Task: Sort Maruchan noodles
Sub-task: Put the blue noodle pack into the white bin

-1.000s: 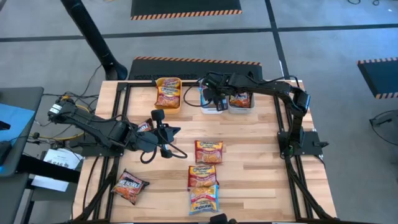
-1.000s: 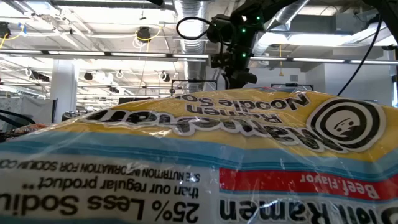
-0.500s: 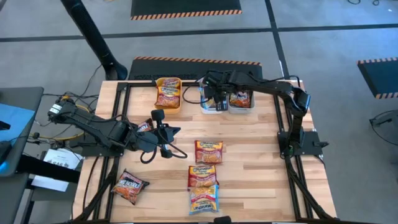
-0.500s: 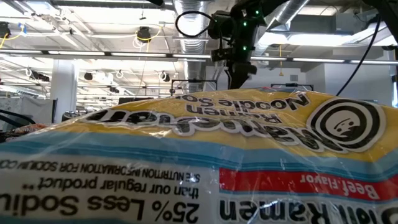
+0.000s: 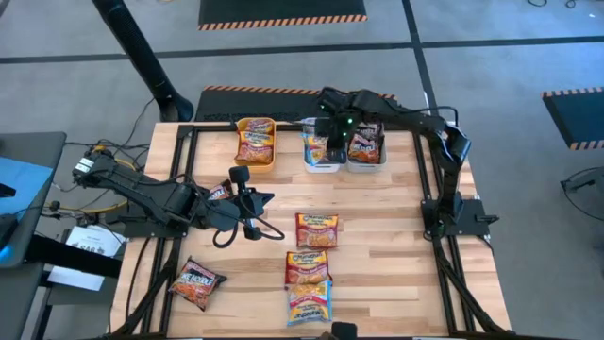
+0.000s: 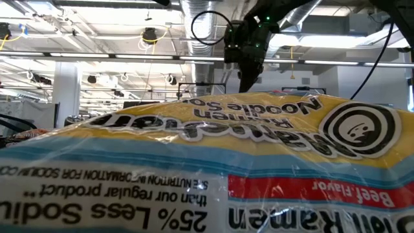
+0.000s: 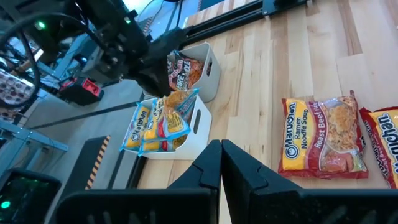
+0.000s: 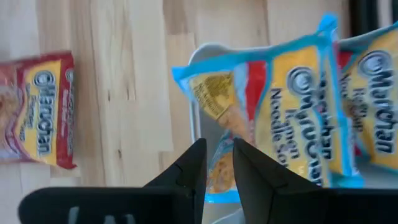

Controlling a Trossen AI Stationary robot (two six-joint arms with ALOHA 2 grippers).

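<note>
Table (image 5: 396,255) holds three bins at twelve o'clock. Right gripper (image 8: 215,163), fingers nearly pressed together and holding nothing, hangs over the white bin (image 5: 321,162), where blue-edged noodle packets (image 7: 154,123) stand on edge. Left gripper (image 5: 247,200), fingers closed, waits at nine o'clock.

An industrial lab or workshop: exposed ducts (image 6: 194,19) overhead, hazard-striped floor mats (image 5: 281,11), and a wooden bench (image 5: 377,246) on grey concrete.

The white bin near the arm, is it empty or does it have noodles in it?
Not empty: the white bin holds blue-edged packets standing up.
</note>
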